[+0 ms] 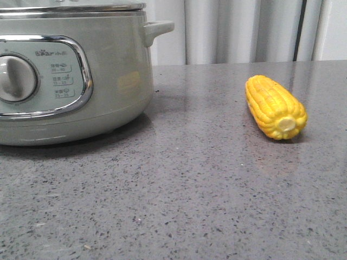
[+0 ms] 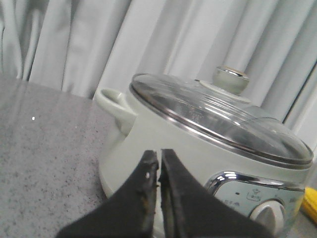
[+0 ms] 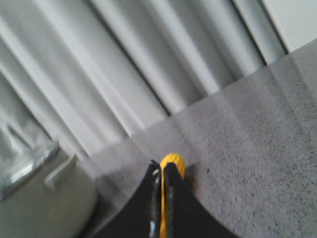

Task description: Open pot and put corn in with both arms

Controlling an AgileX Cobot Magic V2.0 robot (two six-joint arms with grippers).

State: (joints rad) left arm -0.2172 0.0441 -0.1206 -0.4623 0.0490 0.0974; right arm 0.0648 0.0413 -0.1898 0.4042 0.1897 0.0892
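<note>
The pale grey-green pot [image 1: 108, 70] stands at the left of the grey table, control panel and dial facing the camera. In the left wrist view its glass lid [image 2: 213, 116] with a round knob [image 2: 230, 79] sits closed on the pot [image 2: 163, 139]. The yellow corn [image 1: 275, 106] lies on the table at the right, pale cut end toward the camera. My left gripper [image 2: 159, 152] is shut and empty, short of the pot's side. My right gripper [image 3: 161, 166] is shut and empty, with the corn [image 3: 174, 161] lying beyond its tips. Neither gripper shows in the front view.
Pale curtains hang behind the table's far edge. The pot's stubby side handle [image 1: 158, 30] sticks out toward the corn. Bare grey tabletop [image 1: 190, 179] lies between the pot and the corn and in front of both.
</note>
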